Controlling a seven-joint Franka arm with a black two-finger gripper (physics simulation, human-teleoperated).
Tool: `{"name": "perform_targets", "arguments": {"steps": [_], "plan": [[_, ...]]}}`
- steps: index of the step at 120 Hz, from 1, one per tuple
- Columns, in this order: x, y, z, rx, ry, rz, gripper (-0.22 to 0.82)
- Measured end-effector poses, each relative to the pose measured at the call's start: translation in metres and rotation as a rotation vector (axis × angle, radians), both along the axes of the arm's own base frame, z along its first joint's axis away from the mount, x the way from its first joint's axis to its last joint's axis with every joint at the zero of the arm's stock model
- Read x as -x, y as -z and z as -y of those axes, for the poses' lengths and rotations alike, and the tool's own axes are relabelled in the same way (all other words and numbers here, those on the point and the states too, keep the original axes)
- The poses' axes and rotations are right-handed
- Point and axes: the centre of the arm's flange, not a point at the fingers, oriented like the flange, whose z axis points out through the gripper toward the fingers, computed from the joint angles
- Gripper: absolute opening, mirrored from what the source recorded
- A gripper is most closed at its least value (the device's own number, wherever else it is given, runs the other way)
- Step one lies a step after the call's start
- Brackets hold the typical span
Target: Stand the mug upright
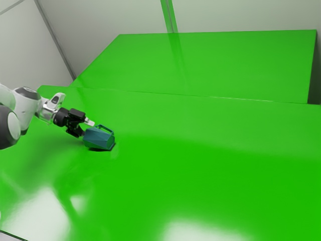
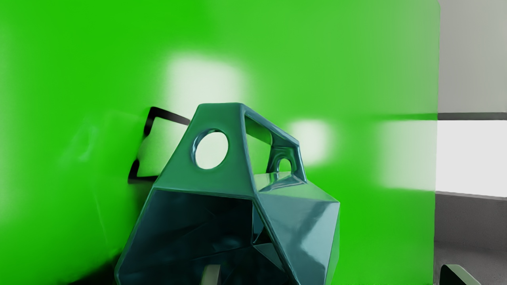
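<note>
At the exterior view's left, a teal faceted mug (image 1: 99, 139) lies on its side on the green table, its handle on the upper side. The black gripper (image 1: 86, 128) reaches down to it at the mouth end. In the wrist view the mug (image 2: 303, 225) turns its dark mouth toward the hand, with the handle rising beyond the rim. The gripper (image 2: 333, 274) is open, its fingers wide apart. One fingertip (image 2: 211, 275) overlaps the dark mouth; the other stands outside, past the mug's side wall. Whether the first touches the mug I cannot tell.
The green table (image 1: 200, 175) extends from the mug toward the exterior view's right. Behind it stands a second green surface (image 1: 215, 65), with pale walls around. In the wrist view a table edge runs beyond the mug's side wall.
</note>
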Motion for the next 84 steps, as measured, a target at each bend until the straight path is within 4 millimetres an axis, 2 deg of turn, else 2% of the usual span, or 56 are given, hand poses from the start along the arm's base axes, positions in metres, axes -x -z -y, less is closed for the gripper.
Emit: {"name": "perform_targets", "arguments": {"steps": [16, 34, 48, 69, 84], "plan": [[-0.003, 0.005, 0.015, 0.039, 0.025, 0.042, 0.58], [-0.004, 0.004, 0.015, 0.046, 0.039, 0.082, 0.18], [-0.004, 0.003, 0.015, 0.046, 0.047, 0.105, 0.00], [-0.005, -0.004, 0.017, 0.040, 0.064, 0.139, -0.12], [0.000, -0.023, 0.022, 0.035, 0.075, 0.171, -0.15]]}}
